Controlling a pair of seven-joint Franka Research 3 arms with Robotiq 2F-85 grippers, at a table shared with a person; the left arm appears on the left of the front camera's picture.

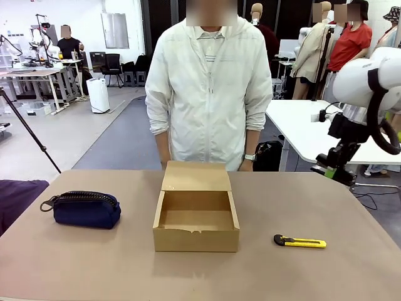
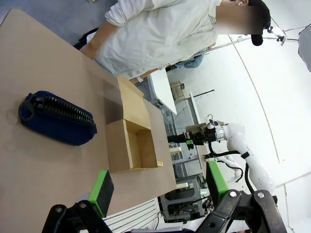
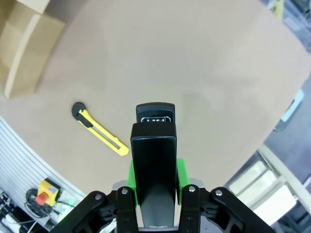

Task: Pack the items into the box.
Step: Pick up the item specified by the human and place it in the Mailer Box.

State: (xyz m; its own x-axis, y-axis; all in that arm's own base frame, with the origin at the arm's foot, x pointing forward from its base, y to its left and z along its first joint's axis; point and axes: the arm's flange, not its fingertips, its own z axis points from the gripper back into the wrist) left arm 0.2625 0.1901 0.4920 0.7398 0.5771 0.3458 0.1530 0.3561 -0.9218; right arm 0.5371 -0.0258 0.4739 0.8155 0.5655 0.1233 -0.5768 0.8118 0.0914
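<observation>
On a brown table (image 1: 75,263) in a busy workshop, the open box (image 1: 195,239) sits at the middle, with the navy pouch (image 1: 86,209) to its left and a yellow utility knife (image 1: 299,241) to its right. The right gripper (image 3: 155,174), above the table near the knife, is clamped on the black bar (image 3: 154,145). The left gripper (image 2: 159,187) hangs spread, apart from the pouch.

pouch (image 1: 86,209) left of box (image 1: 196,240) | knife (image 1: 300,241) right of box | bar (image 3: 153,145) in right claw (image 3: 154,170) | person (image 1: 208,88) behind table (image 1: 313,200)

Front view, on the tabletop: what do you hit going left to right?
navy pouch → cardboard box (lid open) → yellow utility knife
</observation>
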